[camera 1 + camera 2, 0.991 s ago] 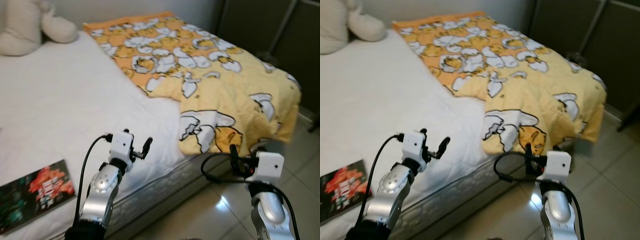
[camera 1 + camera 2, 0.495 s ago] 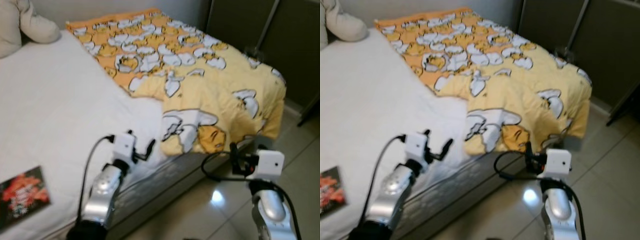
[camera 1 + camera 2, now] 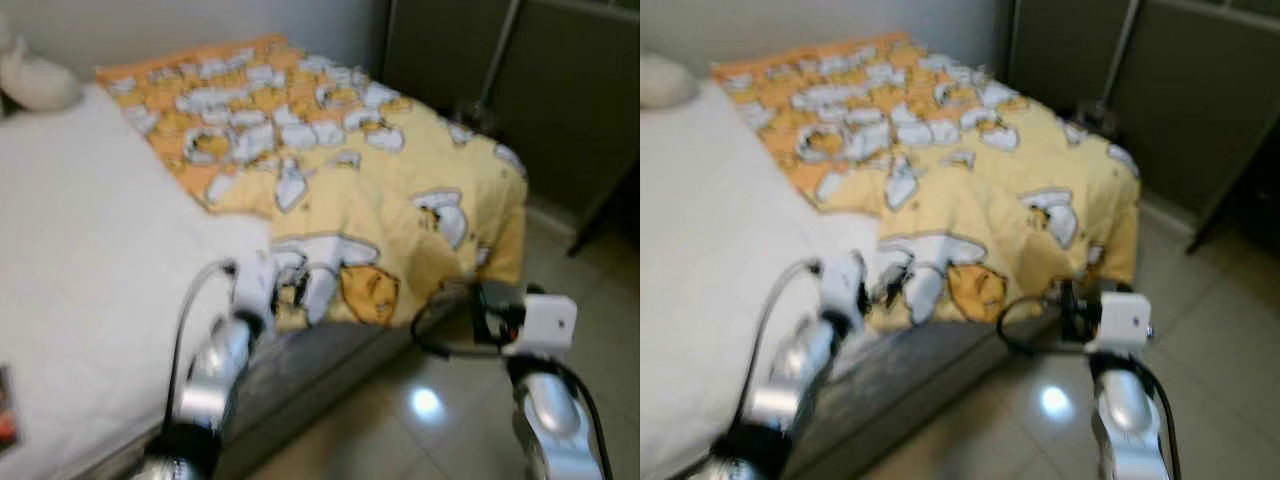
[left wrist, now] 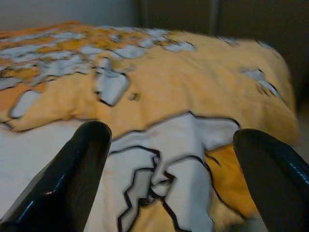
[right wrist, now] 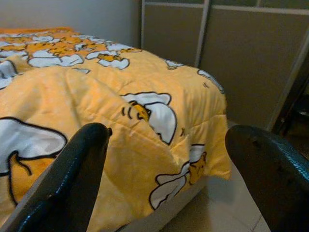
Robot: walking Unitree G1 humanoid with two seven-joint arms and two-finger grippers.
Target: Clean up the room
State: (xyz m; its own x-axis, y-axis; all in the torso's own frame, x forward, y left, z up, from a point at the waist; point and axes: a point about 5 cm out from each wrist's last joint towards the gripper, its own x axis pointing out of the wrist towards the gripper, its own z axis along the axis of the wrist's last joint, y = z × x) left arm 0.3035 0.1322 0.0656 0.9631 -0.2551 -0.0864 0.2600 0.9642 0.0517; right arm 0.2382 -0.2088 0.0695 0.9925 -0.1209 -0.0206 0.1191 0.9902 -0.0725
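Observation:
A yellow blanket (image 3: pixel 350 180) printed with white and orange cartoon figures lies crumpled over the foot half of the bed, and its edge hangs over the bed's side. The white sheet (image 3: pixel 90 230) is bare beside it. My left gripper (image 3: pixel 290 290) is held just before the blanket's hanging edge, open, with a white cartoon patch (image 4: pixel 169 159) between its fingers (image 4: pixel 72 179). Over the floor near the blanket's corner (image 5: pixel 193 159), my right gripper (image 3: pixel 480 305) is open with nothing held. The eye views are blurred.
A cream plush toy (image 3: pixel 35 85) rests at the head of the bed. A book's edge (image 3: pixel 5 425) shows at the far left on the sheet. Dark sliding doors (image 3: pixel 560 90) stand beyond the bed's foot. Glossy tiled floor (image 3: pixel 430 420) lies to the right.
The camera has swung to the right: the book and plush toy slid toward the left edge and the dark doors came in. Both arms keep their pose before me.

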